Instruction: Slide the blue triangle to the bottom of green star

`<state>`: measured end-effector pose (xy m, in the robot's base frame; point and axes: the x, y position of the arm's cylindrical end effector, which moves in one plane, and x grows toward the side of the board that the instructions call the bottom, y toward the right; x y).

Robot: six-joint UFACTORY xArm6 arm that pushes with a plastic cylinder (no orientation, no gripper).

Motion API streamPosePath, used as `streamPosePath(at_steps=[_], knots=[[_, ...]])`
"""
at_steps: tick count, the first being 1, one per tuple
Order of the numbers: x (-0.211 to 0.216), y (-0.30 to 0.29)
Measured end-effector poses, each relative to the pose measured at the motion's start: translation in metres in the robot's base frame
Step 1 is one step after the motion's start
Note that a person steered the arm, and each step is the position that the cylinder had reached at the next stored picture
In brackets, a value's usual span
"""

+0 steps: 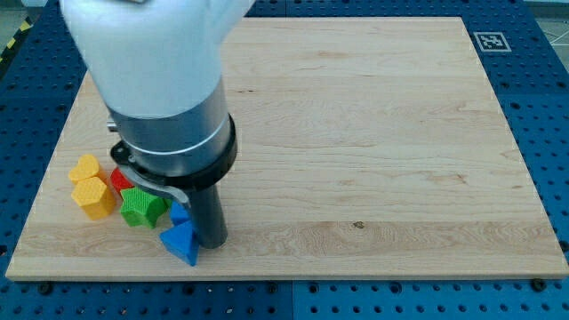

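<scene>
The blue triangle (pixel 181 243) lies near the board's bottom edge at the view's lower left. The green star (pixel 141 207) sits up and to its left. My tip (pixel 212 242) is on the board right beside the blue triangle's right side, touching or nearly touching it. A second blue block (pixel 180 213) shows just above the triangle, partly hidden by the rod and its bracket; its shape cannot be made out.
Two yellow blocks (pixel 85 168) (pixel 93 196) sit left of the green star. A red block (pixel 120 182) lies above the star, partly hidden by the arm. A marker tag (pixel 491 41) lies on the blue table just right of the wooden board's top right corner.
</scene>
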<state>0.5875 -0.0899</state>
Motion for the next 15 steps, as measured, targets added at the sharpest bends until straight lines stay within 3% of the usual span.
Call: streamPosePath(at_steps=[2, 4, 7, 15], knots=[[0.0, -0.004], [0.031, 0.04], [0.032, 0.04], [0.029, -0.051]])
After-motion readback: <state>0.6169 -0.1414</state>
